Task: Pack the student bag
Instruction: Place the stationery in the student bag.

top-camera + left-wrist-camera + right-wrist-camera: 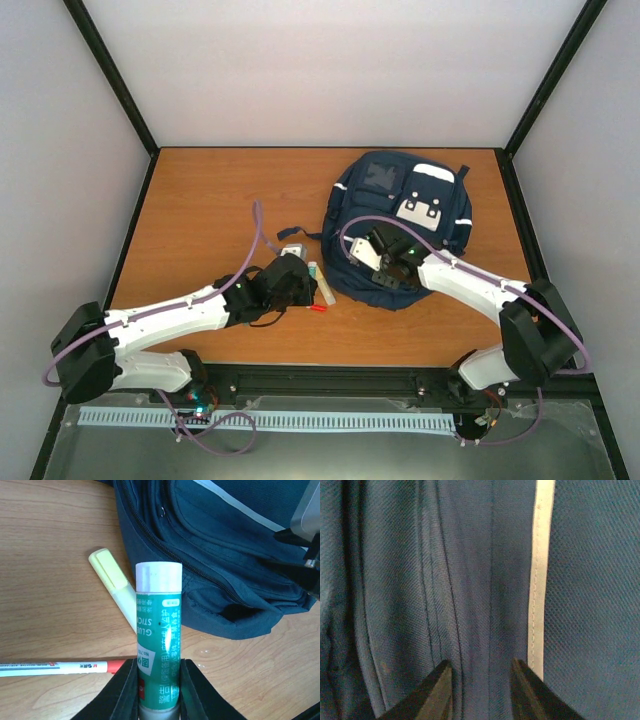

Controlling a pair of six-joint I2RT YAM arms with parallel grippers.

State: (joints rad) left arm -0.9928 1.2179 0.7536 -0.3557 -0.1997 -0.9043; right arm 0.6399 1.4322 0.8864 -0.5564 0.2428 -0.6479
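The student bag (400, 215) is navy blue with a thin white stripe (540, 570) and lies flat at the right back of the table. In the left wrist view its zipped rim (210, 555) is just beyond my left gripper (159, 662). That gripper is shut on a green glue stick (159, 620) with a white cap, held low over the table to the left of the bag (235, 540). My right gripper (481, 666) rests on the bag's fabric (445, 580), jaws apart with a strip of cloth between them. From above, the right gripper (385, 262) is over the bag's near edge.
A yellow highlighter (112, 580) lies on the wood beside the bag's edge. A white pen with a red end (60, 667) lies across the table to the left of my left fingers. Black frame posts and white walls enclose the table (200, 200).
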